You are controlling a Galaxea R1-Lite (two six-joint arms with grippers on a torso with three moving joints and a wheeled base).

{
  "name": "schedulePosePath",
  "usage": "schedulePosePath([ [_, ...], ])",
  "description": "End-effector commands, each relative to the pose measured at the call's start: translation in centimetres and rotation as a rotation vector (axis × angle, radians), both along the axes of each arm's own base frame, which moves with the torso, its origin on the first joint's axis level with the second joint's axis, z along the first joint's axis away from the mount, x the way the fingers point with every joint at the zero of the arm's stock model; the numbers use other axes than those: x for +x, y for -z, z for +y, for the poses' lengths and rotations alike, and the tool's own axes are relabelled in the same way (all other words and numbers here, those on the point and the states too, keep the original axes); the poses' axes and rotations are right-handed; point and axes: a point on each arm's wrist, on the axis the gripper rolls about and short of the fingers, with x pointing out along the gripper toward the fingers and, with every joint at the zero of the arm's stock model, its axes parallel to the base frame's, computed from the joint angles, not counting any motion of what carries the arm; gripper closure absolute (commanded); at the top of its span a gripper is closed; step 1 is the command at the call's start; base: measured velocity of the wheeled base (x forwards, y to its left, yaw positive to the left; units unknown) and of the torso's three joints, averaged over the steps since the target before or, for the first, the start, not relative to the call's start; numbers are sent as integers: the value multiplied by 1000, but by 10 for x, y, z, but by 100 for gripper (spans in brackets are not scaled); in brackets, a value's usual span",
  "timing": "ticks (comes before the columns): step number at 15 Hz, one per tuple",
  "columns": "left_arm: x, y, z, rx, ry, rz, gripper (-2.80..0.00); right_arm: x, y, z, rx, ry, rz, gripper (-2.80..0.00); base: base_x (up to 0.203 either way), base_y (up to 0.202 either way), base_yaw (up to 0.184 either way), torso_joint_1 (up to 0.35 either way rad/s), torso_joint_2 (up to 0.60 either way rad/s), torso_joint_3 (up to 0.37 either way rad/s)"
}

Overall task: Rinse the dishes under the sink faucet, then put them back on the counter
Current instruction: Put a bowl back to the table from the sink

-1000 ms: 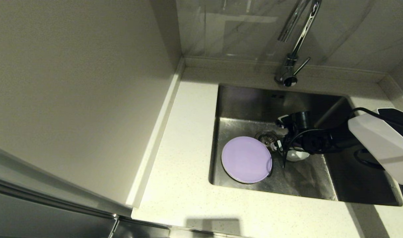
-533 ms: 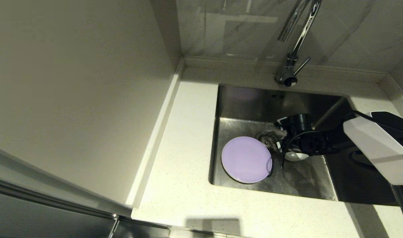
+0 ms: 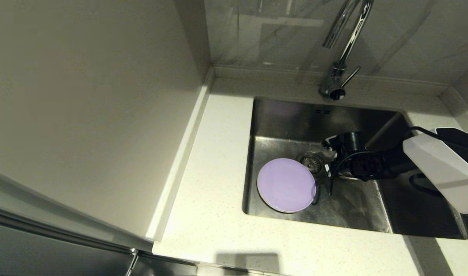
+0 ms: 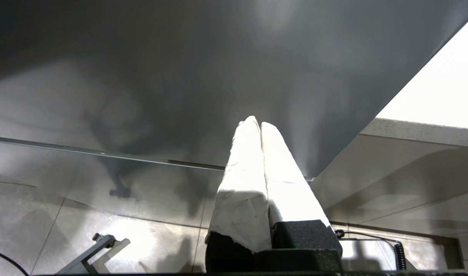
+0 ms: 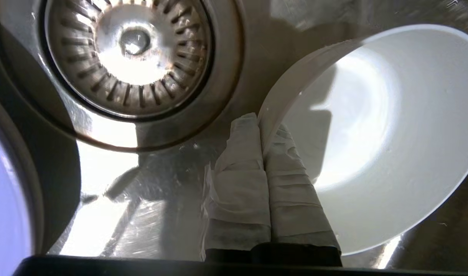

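Observation:
Inside the sink (image 3: pixel 349 209), my right gripper (image 5: pixel 262 126) is shut on the rim of the small white bowl (image 5: pixel 376 138), one finger inside and one outside. The bowl looks tipped beside the round drain strainer (image 5: pixel 130 57). From the head camera the right gripper (image 3: pixel 335 168) and its wrist hide the bowl. A pale lavender plate (image 3: pixel 286 185) lies flat at the sink's left side, clear of the gripper. The chrome sink faucet (image 3: pixel 343 50) rises behind the basin. My left gripper (image 4: pixel 256 124) is parked below the counter, shut and empty.
The white speckled counter (image 3: pixel 215 184) runs along the sink's left and front. A beige wall panel (image 3: pixel 84 96) stands to the left of it. A raised back ledge (image 3: pixel 280 74) runs behind the sink. My right arm's white link (image 3: pixel 441 168) hangs over the sink's right part.
My right gripper has closed from wide open onto the bowl's rim. The wrist shifted slightly and now covers the bowl in the head view. The lavender plate has not moved.

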Motion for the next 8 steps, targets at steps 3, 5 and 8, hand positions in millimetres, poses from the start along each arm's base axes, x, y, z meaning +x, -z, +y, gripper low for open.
schedulePosePath([
  [3,0,0,0,-1,-1,-2,0,-18,-43,-3,26,17,-70,0,0,0,0,0,0,0],
  [5,0,0,0,-1,-1,-2,0,-36,-66,-4,55,19,-95,0,0,0,0,0,0,0],
  [8,0,0,0,-1,-1,-2,0,-81,-105,-4,145,-69,-127,0,0,0,0,0,0,0],
])
